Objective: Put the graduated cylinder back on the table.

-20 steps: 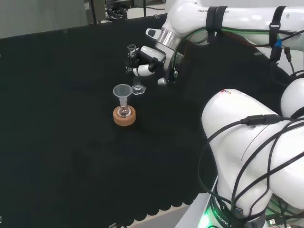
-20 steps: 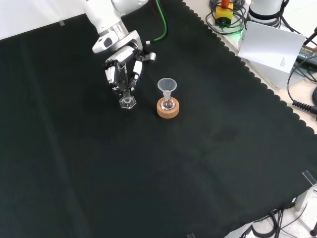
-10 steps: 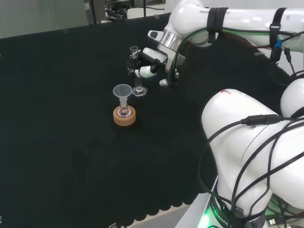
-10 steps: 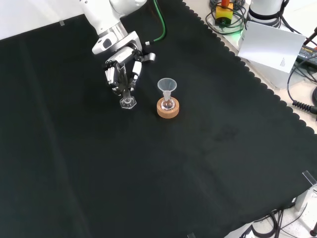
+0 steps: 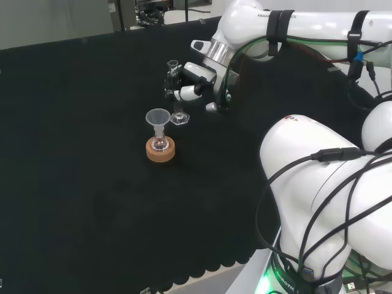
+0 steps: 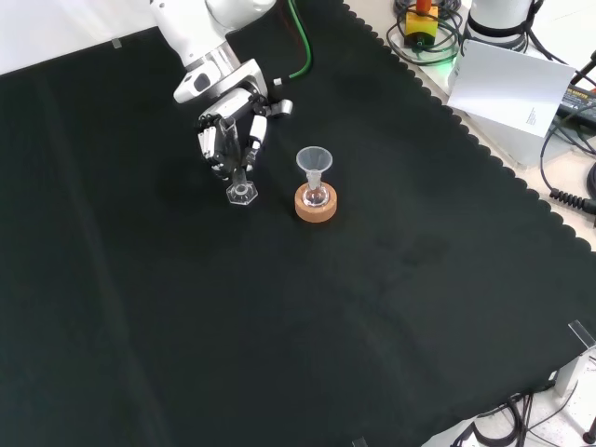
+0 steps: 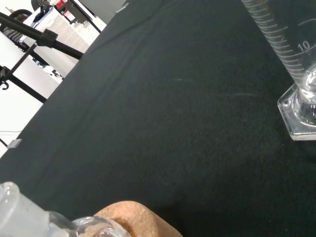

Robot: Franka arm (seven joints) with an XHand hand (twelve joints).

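A black cloth point(image 6: 391, 307) covers the whole bench, and the white arm point(image 5: 288, 27) reaches across it from the right in the head view, coming in from the top in the front view. At the arm's end the black and white hand point(image 6: 228, 130) hangs over the cloth with its fingers point(image 6: 216, 149) curled around the upper part of the graduated cylinder point(image 5: 176, 92), so the hand is clamped on that clear tube. The cylinder stands upright, and its six-sided foot point(image 6: 240, 193) sits down at the cloth; in the wrist view the foot point(image 7: 298, 116) appears to rest flat on the fabric, with the printed scale running up the tube point(image 7: 279, 34) above it. Whether the foot bears fully on the cloth cannot be told for certain. Just beside the cylinder, to its right in the front view and nearer the camera in the head view, a cork ring point(image 6: 316, 203) lies on the cloth. A small round flask point(image 5: 160, 144) sits in that ring, and a clear funnel point(image 5: 158, 118) stands in the flask's neck with its wide mouth up. The cork ring and the cylinder's foot are close together but apart, with bare cloth between them.
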